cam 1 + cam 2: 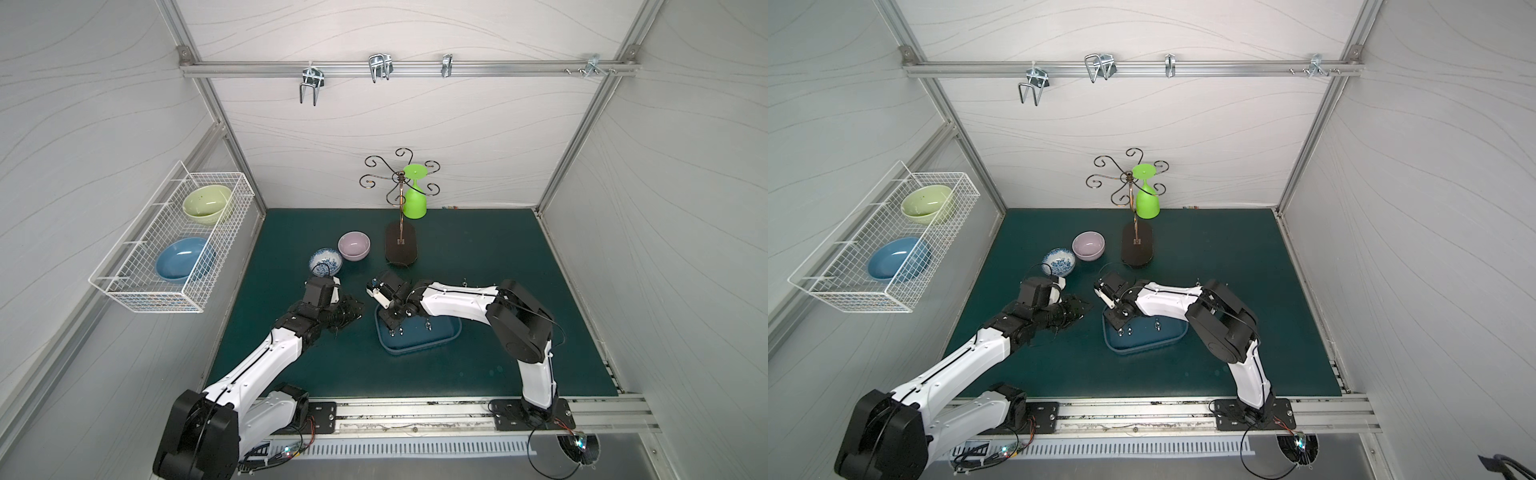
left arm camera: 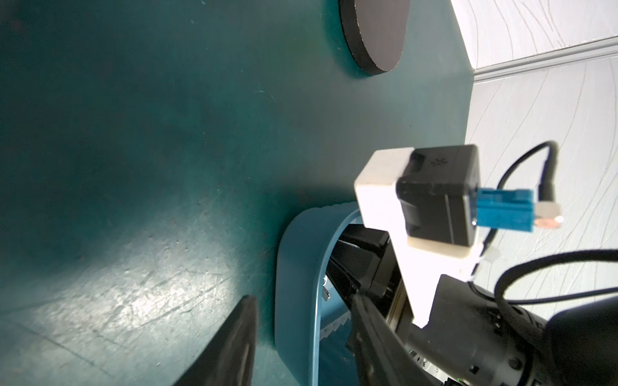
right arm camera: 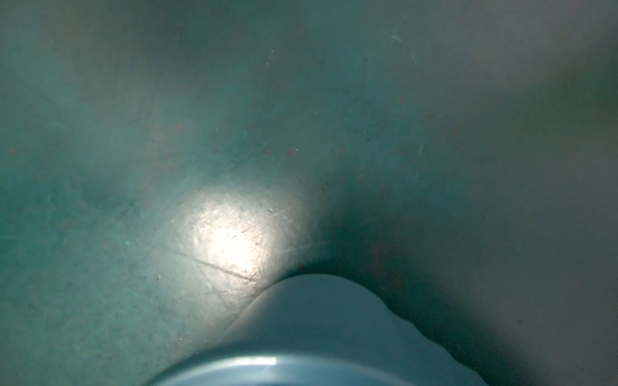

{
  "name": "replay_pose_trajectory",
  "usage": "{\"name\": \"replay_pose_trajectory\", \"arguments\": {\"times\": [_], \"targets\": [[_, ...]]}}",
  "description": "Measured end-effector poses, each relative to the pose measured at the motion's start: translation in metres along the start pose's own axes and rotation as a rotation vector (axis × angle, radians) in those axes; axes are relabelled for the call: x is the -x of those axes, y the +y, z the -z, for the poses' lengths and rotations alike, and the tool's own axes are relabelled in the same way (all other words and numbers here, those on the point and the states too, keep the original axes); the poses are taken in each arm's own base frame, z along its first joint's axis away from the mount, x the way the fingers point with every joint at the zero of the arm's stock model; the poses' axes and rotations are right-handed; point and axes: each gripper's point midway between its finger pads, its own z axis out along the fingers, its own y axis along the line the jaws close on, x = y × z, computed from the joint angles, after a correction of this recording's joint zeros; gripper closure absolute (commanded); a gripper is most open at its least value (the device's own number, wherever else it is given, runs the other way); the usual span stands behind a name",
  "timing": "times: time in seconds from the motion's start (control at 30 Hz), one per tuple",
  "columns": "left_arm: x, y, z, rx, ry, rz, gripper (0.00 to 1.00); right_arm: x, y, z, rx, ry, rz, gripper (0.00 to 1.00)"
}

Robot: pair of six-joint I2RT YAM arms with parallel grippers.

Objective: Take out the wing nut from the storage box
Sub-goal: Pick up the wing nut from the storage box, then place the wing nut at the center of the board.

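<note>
The dark-blue storage box point(image 1: 440, 338) point(image 1: 1167, 338) sits on the green mat right of centre. Three small metal wing nuts show in it: two at its left end point(image 1: 401, 331) and one nearer the middle point(image 1: 428, 326). My right gripper point(image 1: 390, 326) point(image 1: 1119, 327) points down into the box's left end beside the pair, shut; the frames do not show whether a nut sits between its fingers. The right wrist view holds only the box's rim point(image 3: 317, 334) and mat. My left gripper point(image 1: 357, 311) point(image 2: 302, 297) stands open just left of the box, with the rim point(image 2: 294, 267) and one wing nut point(image 2: 326, 294) ahead.
A patterned blue-and-white bowl point(image 1: 325, 262) and a lilac bowl point(image 1: 353, 245) stand behind my left gripper. A wire glass rack on a dark base point(image 1: 401, 247) holds a green goblet point(image 1: 414, 199). A white wire basket point(image 1: 137, 286) with two bowls hangs on the left wall.
</note>
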Motion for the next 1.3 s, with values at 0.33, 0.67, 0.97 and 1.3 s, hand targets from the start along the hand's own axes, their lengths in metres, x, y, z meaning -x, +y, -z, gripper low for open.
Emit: {"name": "replay_pose_trajectory", "arguments": {"times": [0.33,0.67,0.97,1.3], "targets": [[-0.001,-0.002,0.000,-0.010,0.009,0.003,0.52,-0.003,0.001,0.007,-0.005,-0.006,0.004,1.00],[-0.006,-0.010,-0.004,-0.027,0.030,-0.010,0.52,0.018,-0.001,0.076,-0.043,-0.148,-0.014,1.00],[-0.026,-0.075,-0.016,-0.108,0.108,-0.179,0.53,-0.020,-0.084,0.127,-0.263,-0.185,-0.241,1.00],[-0.064,-0.132,-0.042,-0.174,0.211,-0.337,0.53,-0.141,-0.209,0.160,-0.536,-0.126,-0.751,1.00]]}}
